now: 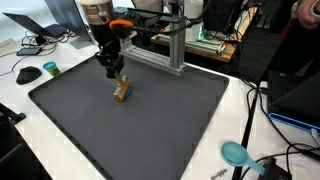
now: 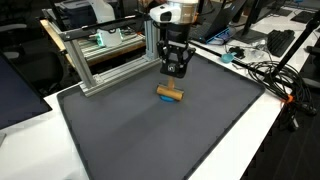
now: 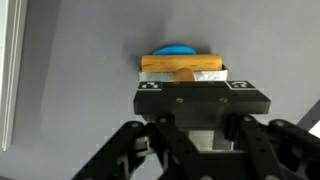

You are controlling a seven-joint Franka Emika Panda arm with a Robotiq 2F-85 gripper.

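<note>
A small wooden piece (image 1: 122, 91) with a blue part (image 3: 175, 50) on its far side sits low over the dark grey mat (image 1: 150, 130), a little left of the mat's middle. My gripper (image 1: 115, 75) stands straight above it and is about half open. In the wrist view a short wooden stub of the wooden piece (image 3: 182, 63) runs in under the gripper (image 3: 185, 82), whose own body hides the pads. In an exterior view the wooden piece (image 2: 170, 94) shows just under the gripper (image 2: 175, 74), close to the mat (image 2: 150, 140); I cannot tell whether it touches.
An aluminium frame (image 1: 165, 50) stands along the mat's far edge, close behind the arm; it also shows in an exterior view as the frame (image 2: 105, 55). A teal round thing (image 1: 236, 153) and cables (image 2: 270, 75) lie off the mat. A dark mouse (image 1: 28, 74) lies on the white table.
</note>
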